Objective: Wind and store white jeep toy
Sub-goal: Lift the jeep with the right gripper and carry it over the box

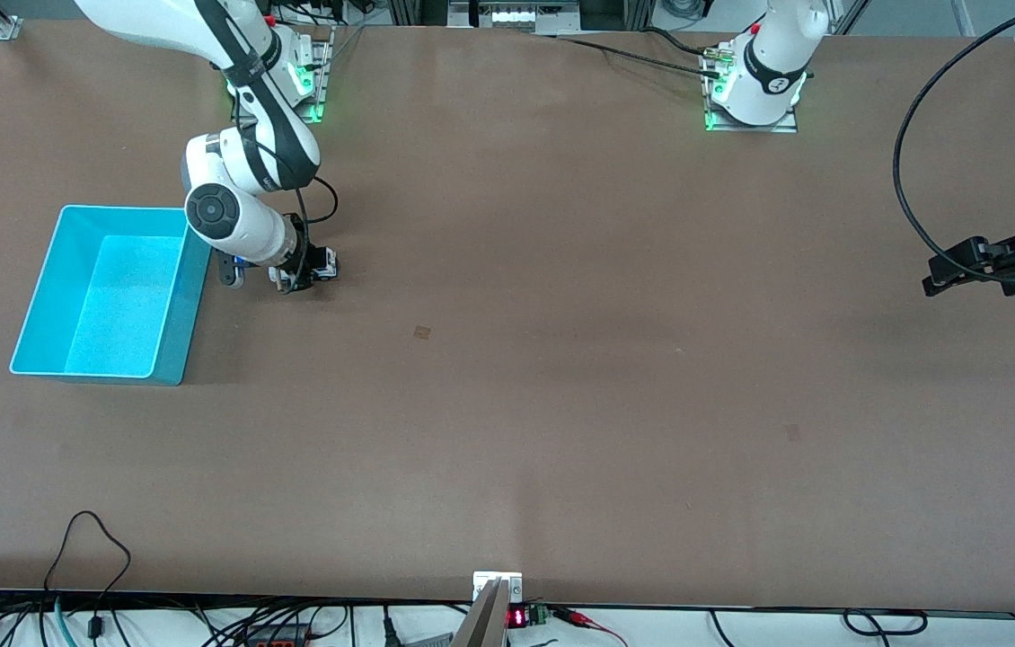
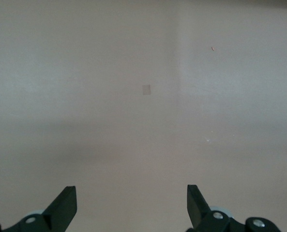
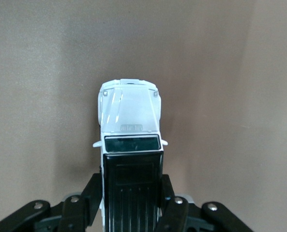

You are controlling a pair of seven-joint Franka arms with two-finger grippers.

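The white jeep toy (image 3: 129,121), with its black roof and dark windscreen, is held between the fingers (image 3: 91,193) of my right gripper (image 3: 131,195), which is shut on its rear sides. In the front view the right gripper (image 1: 299,270) is low at the table beside the cyan bin (image 1: 171,337), with the jeep (image 1: 325,262) showing at its tip. My left gripper (image 1: 937,274) is open and empty, waiting over the table's edge at the left arm's end; its two fingertips (image 2: 66,203) show wide apart over bare table.
The cyan bin is open-topped, with nothing in it, at the right arm's end of the table. A black cable (image 1: 907,162) loops over the table near the left arm. Cables lie along the table edge nearest the front camera.
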